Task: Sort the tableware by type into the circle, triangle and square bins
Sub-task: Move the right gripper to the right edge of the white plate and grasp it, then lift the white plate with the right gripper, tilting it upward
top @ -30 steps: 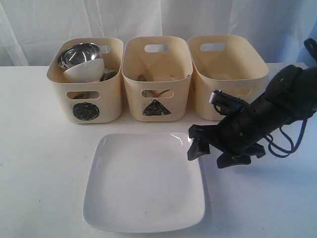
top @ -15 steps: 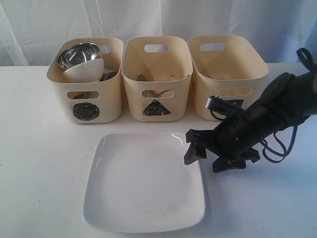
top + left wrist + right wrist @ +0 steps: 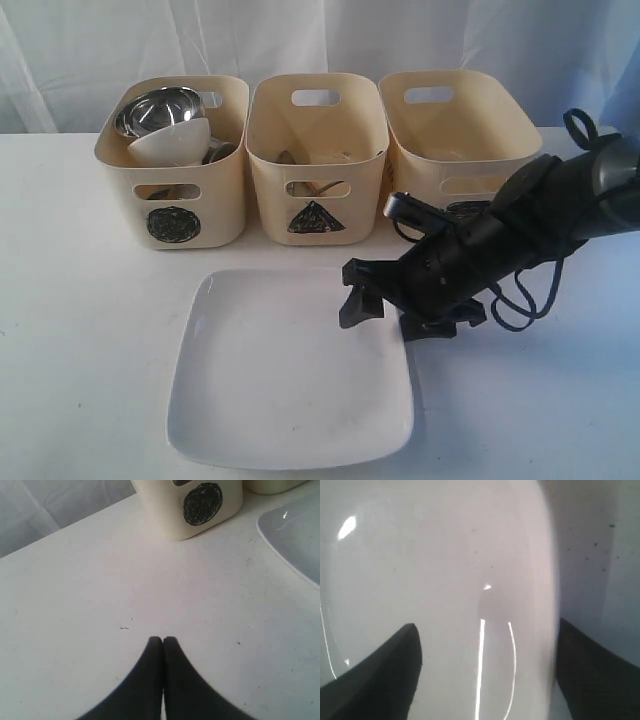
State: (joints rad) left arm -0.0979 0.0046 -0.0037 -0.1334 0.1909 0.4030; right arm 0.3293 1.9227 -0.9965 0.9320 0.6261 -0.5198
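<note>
So closest to the camera there's the large square white plate (image 3: 290,370), lying flat on the white table (image 3: 80,300) at about 6 o'clock, not in any bin yet. The right gripper (image 3: 385,305) comes in low from 3 o'clock and sits at the plate's 2 o'clock corner. Its jaws are spread wide with the plate's rim between them. In the right wrist view one finger (image 3: 395,665) hangs over the glossy inside of the plate (image 3: 445,580) and the other is out past the rim (can't tell if either one actually touches it). The left gripper (image 3: 163,640) is pinched fully together, holding nothing, over bare tabletop, with the scribbled circle mark and a slice of the plate rim (image 3: 295,540) visible ahead of it. Further back, three cream tubs stand in a row towards 12 o'clock. The circle bin (image 3: 175,190) at 11 o'clock has the small white bowl (image 3: 170,145) sitting high in it, with the steel bowl (image 3: 158,108) tilted just behind. The triangle bin (image 3: 315,190) at 12 has something brownish showing through its handle cutout, too small to name. The square bin (image 3: 460,130) is at 1 o'clock, its mark mostly hidden behind the arm. A white curtain (image 3: 100,50) hangs behind everything.
</note>
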